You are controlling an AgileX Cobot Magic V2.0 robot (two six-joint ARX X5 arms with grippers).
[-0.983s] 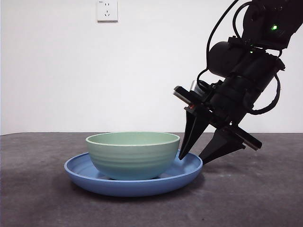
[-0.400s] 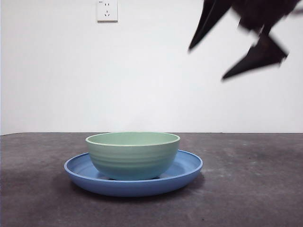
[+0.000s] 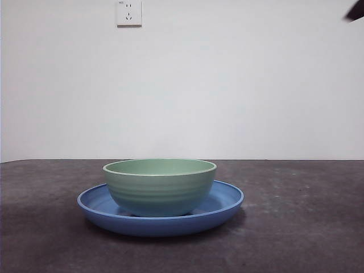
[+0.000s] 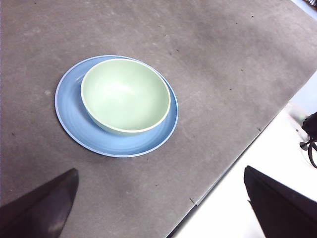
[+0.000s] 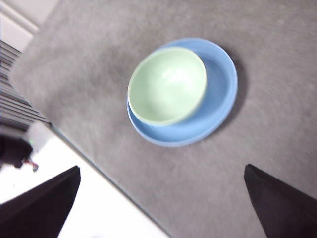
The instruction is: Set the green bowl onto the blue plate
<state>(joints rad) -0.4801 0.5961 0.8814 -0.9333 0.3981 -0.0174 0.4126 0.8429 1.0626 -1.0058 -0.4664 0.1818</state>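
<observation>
Front view: bowl seated on plate

Green bowl point(image 3: 160, 186) sits upright, mouth up, inside the blue plate point(image 3: 224, 206), off-centre toward one rim per the wrist views. Bare grey table point(image 3: 307, 227) all around the plate; table edge well clear. Wall socket point(image 3: 128, 12) high behind. Left gripper point(image 4: 163, 208) and right gripper point(image 5: 163, 208) both high above, jaws spread wide, holding nothing.

Green bowl point(image 3: 160, 186) sits in blue plate point(image 3: 160, 213), lower centre of front frame; only obstacle on dark table point(image 3: 301, 227). Table bare at frame left, right, foreground. Air over bowl unobstructed. Black gripper tip point(image 3: 355, 12) only at top right corner, well apart from bowl. Wall socket point(image 3: 128, 12) at upper left, behind.
</observation>
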